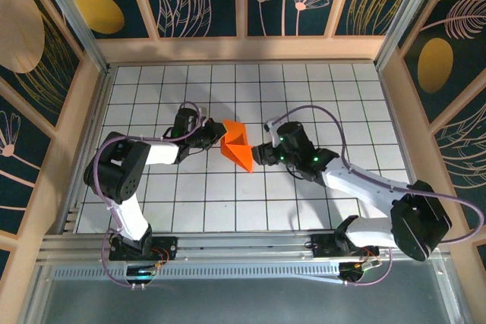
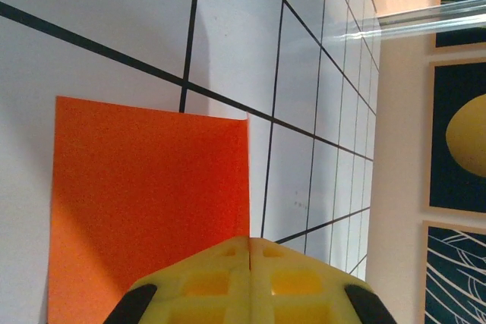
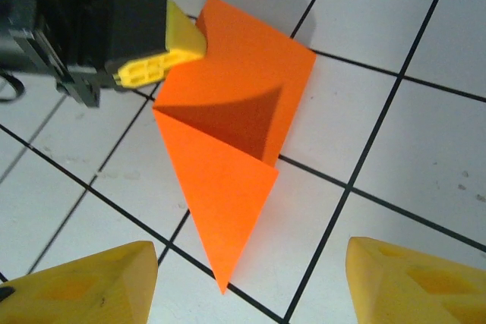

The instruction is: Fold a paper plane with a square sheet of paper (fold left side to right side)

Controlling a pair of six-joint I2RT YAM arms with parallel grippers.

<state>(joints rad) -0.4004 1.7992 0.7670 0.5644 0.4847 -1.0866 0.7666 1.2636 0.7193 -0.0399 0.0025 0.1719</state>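
Note:
The square sheet of paper [image 1: 237, 148] is bright orange and creased into a pointed wedge, lying mid-table with its tip toward the near side. In the right wrist view the paper [image 3: 228, 172] has one flap raised, casting a shadow on the layer below. My left gripper [image 1: 218, 139] is shut, its yellow fingertips [image 3: 182, 43] resting on the wedge's wide far-left corner. In the left wrist view the closed jaws [image 2: 249, 244] meet right at the paper's [image 2: 144, 202] edge. My right gripper [image 3: 247, 294] is open, its fingers [image 3: 76, 286] above and to the right of the paper without touching it.
The white gridded table [image 1: 342, 96] stretches around the paper. Wooden walls [image 1: 243, 49] with dark floral panels enclose the far and side edges. Both arm bases sit on the metal rail [image 1: 243, 248] at the near edge.

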